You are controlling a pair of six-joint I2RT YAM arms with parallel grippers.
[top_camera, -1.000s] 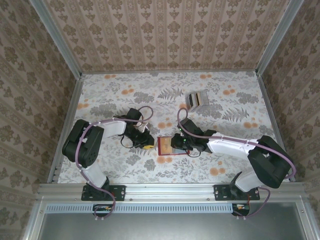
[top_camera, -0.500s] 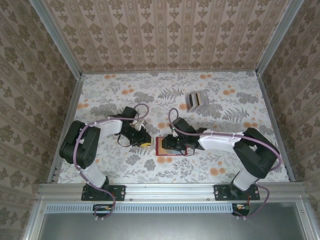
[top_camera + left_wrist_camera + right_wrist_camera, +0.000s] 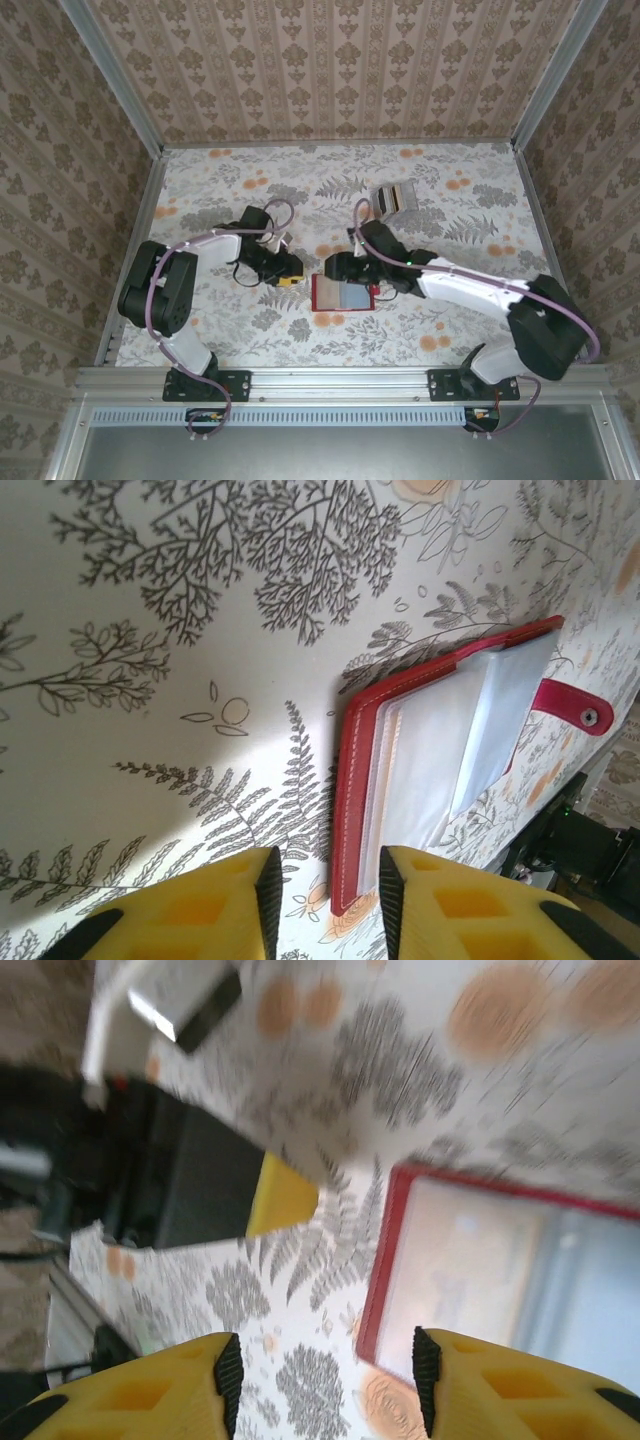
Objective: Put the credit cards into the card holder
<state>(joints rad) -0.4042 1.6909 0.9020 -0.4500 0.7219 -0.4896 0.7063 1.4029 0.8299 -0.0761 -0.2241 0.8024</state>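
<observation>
"Card holder first: where does it sit?"

"It is open and flat on the table, between the two grippers. It lies just ahead of the left gripper, toward the right-hand finger in that wrist view. It is also just ahead of the right gripper, again on the right-hand finger's side. Both pairs of fingers stand apart with nothing between them."

"So which step is this?"

"Judging by the empty fingers and the spread holder, a card has yet to be picked up. The next move calls for finding one of the credit cards, pinching it by its thin edge, and sliding it square into a clear sleeve. The other gripper would likely need to pin the cover."

"And what is unclear?"

"The credit cards themselves. A pale grey-blue panel shows inside the holder, but whether it is a card or only a sleeve cannot be told. The right wrist view is smeared with blur. The striped clear box sits just beyond the right gripper, and its contents are unreadable."
</observation>
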